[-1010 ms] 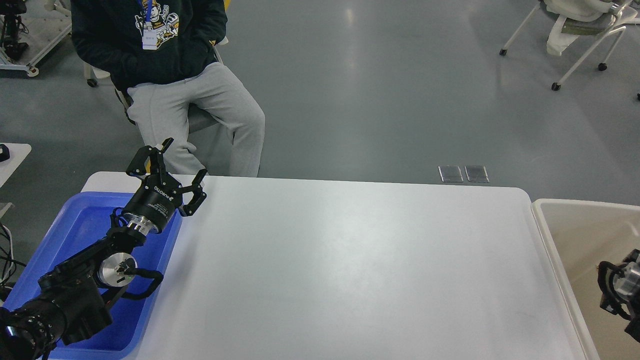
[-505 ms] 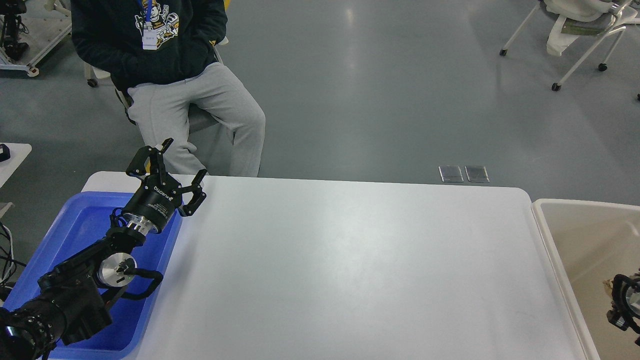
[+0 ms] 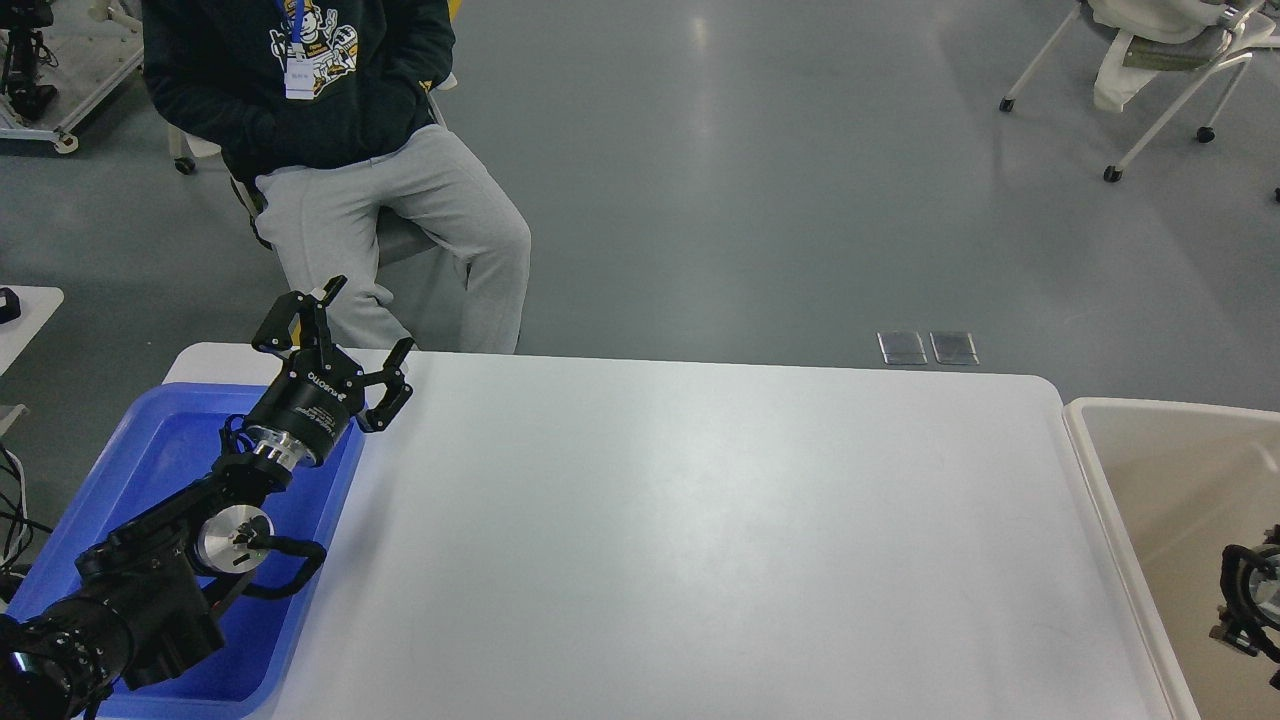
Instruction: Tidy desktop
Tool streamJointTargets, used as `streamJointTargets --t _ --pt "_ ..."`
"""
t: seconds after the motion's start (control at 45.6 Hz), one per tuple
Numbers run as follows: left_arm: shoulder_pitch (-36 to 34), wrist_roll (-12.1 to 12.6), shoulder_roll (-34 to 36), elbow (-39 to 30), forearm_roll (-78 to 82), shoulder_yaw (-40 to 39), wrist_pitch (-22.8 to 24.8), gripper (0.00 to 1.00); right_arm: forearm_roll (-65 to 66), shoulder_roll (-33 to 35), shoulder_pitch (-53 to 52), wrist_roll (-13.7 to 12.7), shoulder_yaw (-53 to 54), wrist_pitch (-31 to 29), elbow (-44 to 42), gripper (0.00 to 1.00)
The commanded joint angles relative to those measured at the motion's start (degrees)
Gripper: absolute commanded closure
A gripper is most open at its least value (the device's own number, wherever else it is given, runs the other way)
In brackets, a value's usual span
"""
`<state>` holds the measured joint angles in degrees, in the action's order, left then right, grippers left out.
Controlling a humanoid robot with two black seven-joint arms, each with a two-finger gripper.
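Note:
The desktop (image 3: 700, 530) is a large white tabletop with rounded corners, and nothing lies on its bare surface. My left gripper (image 3: 372, 316) is open and empty, raised over the far right corner of the blue tray (image 3: 150, 450), at the desktop's far left edge. Of my right arm only a dark wrist part (image 3: 1250, 600) shows at the right edge, over the beige bin (image 3: 1110, 480). Its fingers are out of view.
The blue tray stands on the desktop's left end, under my left arm. The beige bin adjoins the right end. A seated person (image 3: 390, 200) is just beyond the far left edge. A small white table (image 3: 25, 310) is at far left.
My right arm has moved only slightly at the right edge. The left arm and gripper have stayed in place.

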<state>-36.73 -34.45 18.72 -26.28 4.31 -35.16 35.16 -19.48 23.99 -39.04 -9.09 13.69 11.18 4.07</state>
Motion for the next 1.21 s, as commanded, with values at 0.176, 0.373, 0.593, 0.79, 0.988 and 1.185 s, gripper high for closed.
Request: streamJointTargets --t 0.176,0.373,0.593,0.79,0.988,1.185 --pt "-0.01 0.0 0.0 0.0 0.0 0.0 0.0 0.0 1.02 4.57 -4.73 0.22 10.03 -19.34 0.32 0.0" --pt "0.07 0.0 0.0 0.0 0.0 0.0 0.0 0.0 0.94 4.93 -6.84 0.22 15.66 -32.18 1.72 0.0" --pt "0.07 -0.18 0.0 0.0 0.0 0.09 0.0 0.0 0.94 5.19 -6.32 0.3 22.16 -41.5 16.3 0.0" --pt "0.07 -0.18 0.0 0.0 0.0 0.09 0.0 0.0 1.81 4.75 -5.7 0.66 23.14 -45.28 27.65 0.0" --pt "0.07 -0.18 0.0 0.0 0.0 0.09 0.0 0.0 5.32 1.77 -6.49 1.97 23.22 -44.94 35.04 0.0" --pt "0.07 -0.18 0.0 0.0 0.0 0.09 0.0 0.0 13.85 -4.99 -6.23 6.72 23.31 -44.58 34.6 0.0"
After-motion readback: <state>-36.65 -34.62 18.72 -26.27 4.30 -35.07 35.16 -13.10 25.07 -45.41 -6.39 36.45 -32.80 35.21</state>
